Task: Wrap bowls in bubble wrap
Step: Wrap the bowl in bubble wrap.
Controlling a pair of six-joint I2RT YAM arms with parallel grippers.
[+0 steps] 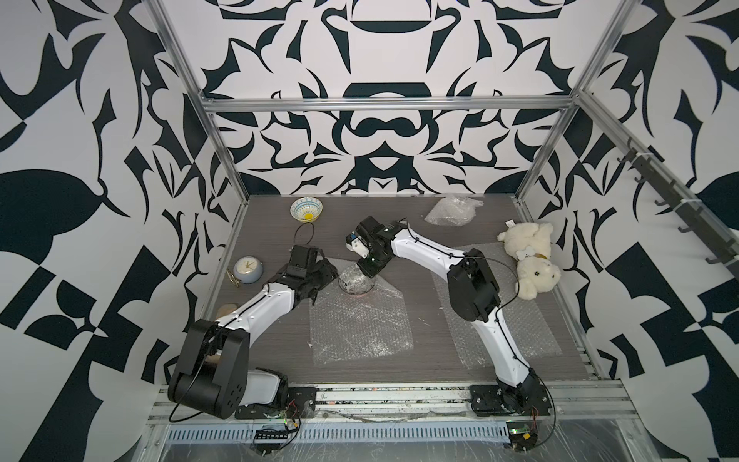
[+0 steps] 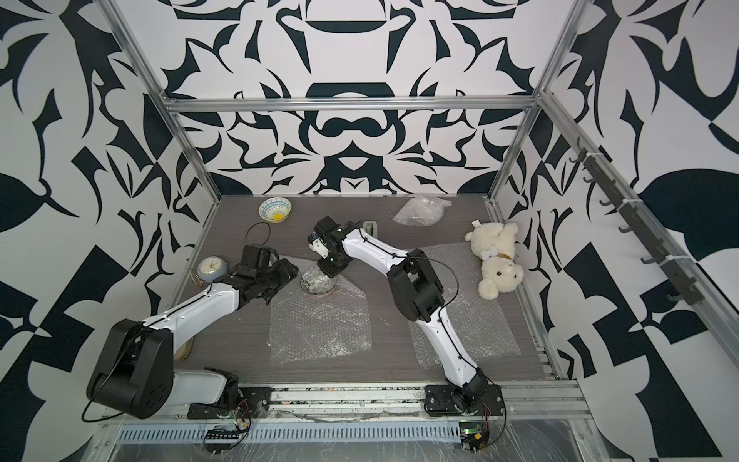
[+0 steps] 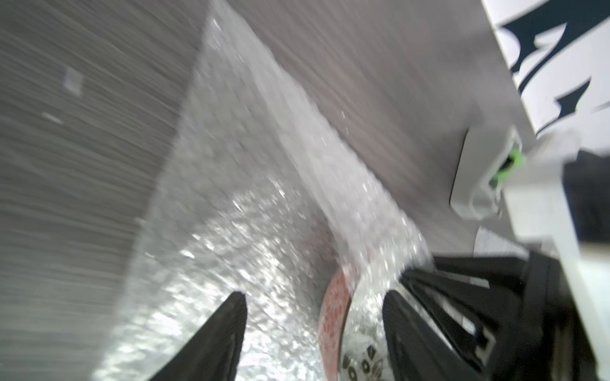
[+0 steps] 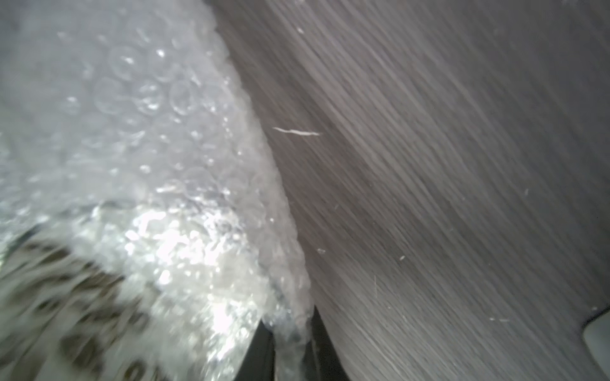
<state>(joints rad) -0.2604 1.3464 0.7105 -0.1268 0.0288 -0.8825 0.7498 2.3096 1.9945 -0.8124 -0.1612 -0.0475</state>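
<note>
Clear bubble wrap (image 1: pixel 360 324) lies flat on the grey table (image 1: pixel 424 352), mid-scene, betw. the two arms. At the sheet's far end, not its centre, sits the floral bowl (image 1: pixel 355 282). Bulk of sheet runs from the bowl toward the arm bases. Film looks partly drawn over the bowl; shine hides most of the pattern in both top views.

R gripper (image 4: pixel 292 339): jaws narrow, pinched on a thin fold of the wrap's edge, per R wrist view. Bowl lies just beside that pinch, under the film. In both top views it hangs over the bowl's far-right rim.

L gripper (image 3: pixel 317 306): jaws wide, held above the table just left of the bowl. In L wrist view the bowl's edge shows betw. the fingers, closer to one. Contact w/ bowl: can't tell, too blurred.

Key relation: bowl is round, so no long axis to fuss over; the sheet's run is what counts. Long run lies on the bowl's near side, the held fold on its far side. Judgement: R arm needs to carry the fold over the bowl toward the L jaws and near side. L, hard by the bowl's left flank, is best placed to steady it. Risk: film slips from the pinch, or bowl skids w/ the pull.

Others: pale-blue bowl (image 1: pixel 306 209) unwrapped far left, well apart. Crumpled bundle (image 1: pixel 452 210) far right. Spare sheet (image 1: pixel 532 324) flat under R arm.
</note>
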